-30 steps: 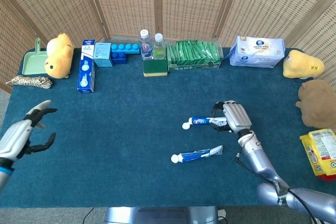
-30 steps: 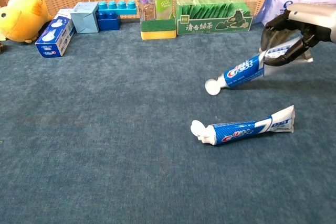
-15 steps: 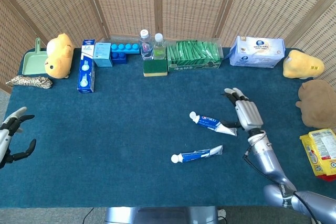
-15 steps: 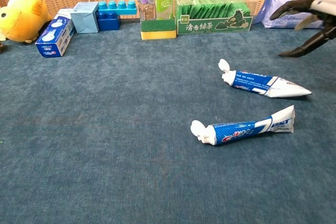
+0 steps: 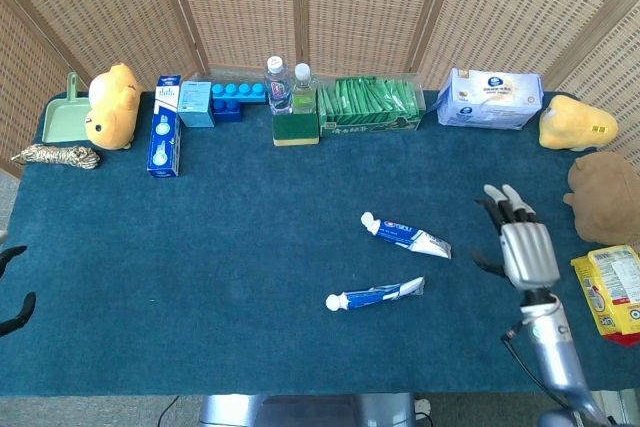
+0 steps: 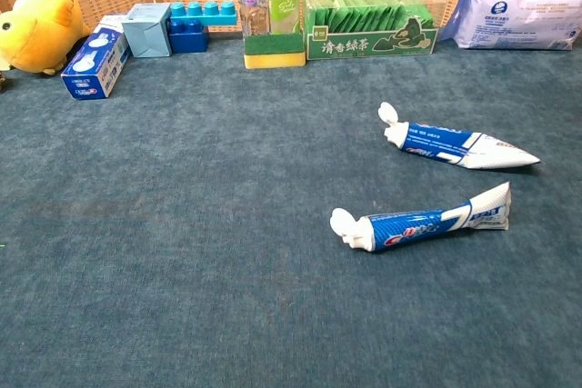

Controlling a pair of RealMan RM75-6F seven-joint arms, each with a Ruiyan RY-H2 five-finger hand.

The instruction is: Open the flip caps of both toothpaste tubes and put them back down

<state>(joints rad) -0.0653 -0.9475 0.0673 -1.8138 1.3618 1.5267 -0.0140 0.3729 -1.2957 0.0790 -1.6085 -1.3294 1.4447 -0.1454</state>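
Observation:
Two blue-and-white toothpaste tubes lie on the dark blue tablecloth (image 5: 200, 247), right of the middle. The far tube (image 5: 408, 237) (image 6: 459, 145) points its white cap (image 6: 388, 114) left, and the flap stands up. The near tube (image 5: 378, 296) (image 6: 427, 223) also has its cap (image 6: 345, 222) flipped open at its left end. My right hand (image 5: 522, 249) hovers to the right of both tubes, fingers spread, holding nothing. Only dark fingertips of my left hand (image 5: 14, 297) show at the far left edge, apart and empty. Neither hand appears in the chest view.
Along the back stand a yellow plush (image 5: 111, 105), a toothpaste box (image 5: 164, 139), blue blocks (image 5: 232, 97), two bottles (image 5: 290, 85) behind a sponge, a green packet tray (image 5: 368, 107) and a wipes pack (image 5: 492, 99). Plush toys (image 5: 603, 187) and a snack bag (image 5: 612, 292) lie at right.
My right hand let go of the far tube, which now lies flat with its cap up, then drew back to the right. My left hand slid back to the left edge.

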